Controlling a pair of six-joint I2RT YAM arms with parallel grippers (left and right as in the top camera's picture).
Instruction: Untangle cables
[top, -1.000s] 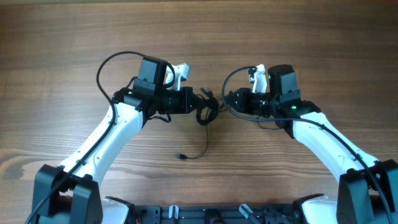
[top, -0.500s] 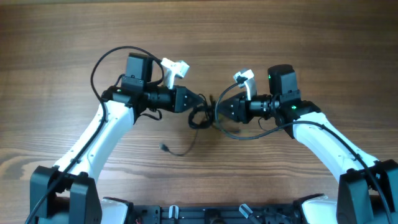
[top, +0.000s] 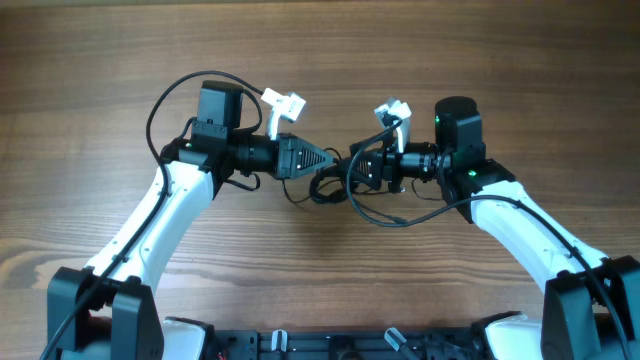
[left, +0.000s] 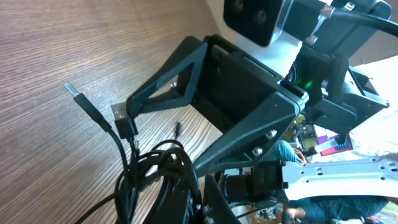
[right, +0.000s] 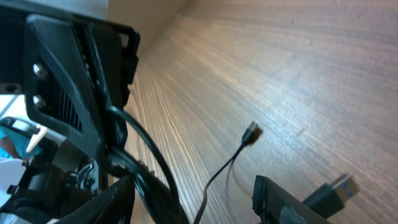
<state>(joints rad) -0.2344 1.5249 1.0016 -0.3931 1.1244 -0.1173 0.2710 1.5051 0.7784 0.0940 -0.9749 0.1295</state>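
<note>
Your left arm (top: 160, 215) and right arm (top: 530, 225) reach in from the lower corners and meet just above the centre of the wooden table (top: 100, 60). Your left gripper (top: 322, 160) narrows to a closed point right at the cables (top: 325, 187), a small dark tangle between the two tools. Your right gripper (top: 362, 167) faces it from the right, touching the same tangle; its jaw spread is hard to read from above. A thicker black loop (top: 385, 220) sags below the right wrist.
</note>
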